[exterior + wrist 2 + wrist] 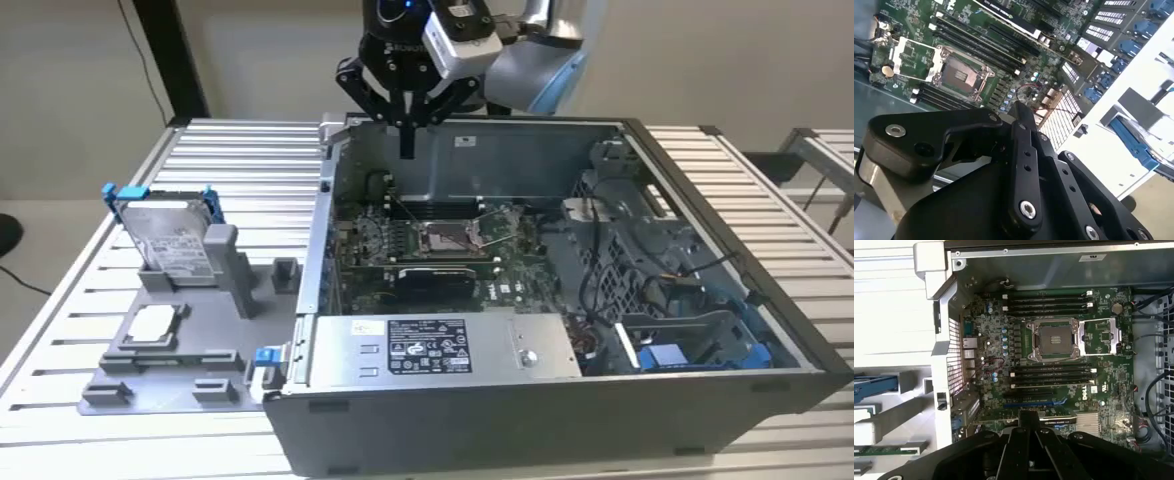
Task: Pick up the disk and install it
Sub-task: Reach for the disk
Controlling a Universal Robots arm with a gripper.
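claw [404, 148] pinched shut, empty, above the far wall of the open computer case [521, 160], over the motherboard [387, 240]. disk [171, 238] stands upright in a grey holder [174, 345] at the exterior view's left, well apart. risks: a descent here would hit the board; shut fingers cannot straddle the disk.

1. Exterior view: even, soft indoor light; the slatted worktop [120, 300] reads pale, with faint shadows.
2. Both wrist views: the worktop beside the computer case [1054, 270] blows out white; the claw [1018, 107] is a dark foreground mass.

Plain beige wall [747, 60] behind slatted aluminium table [240, 150].
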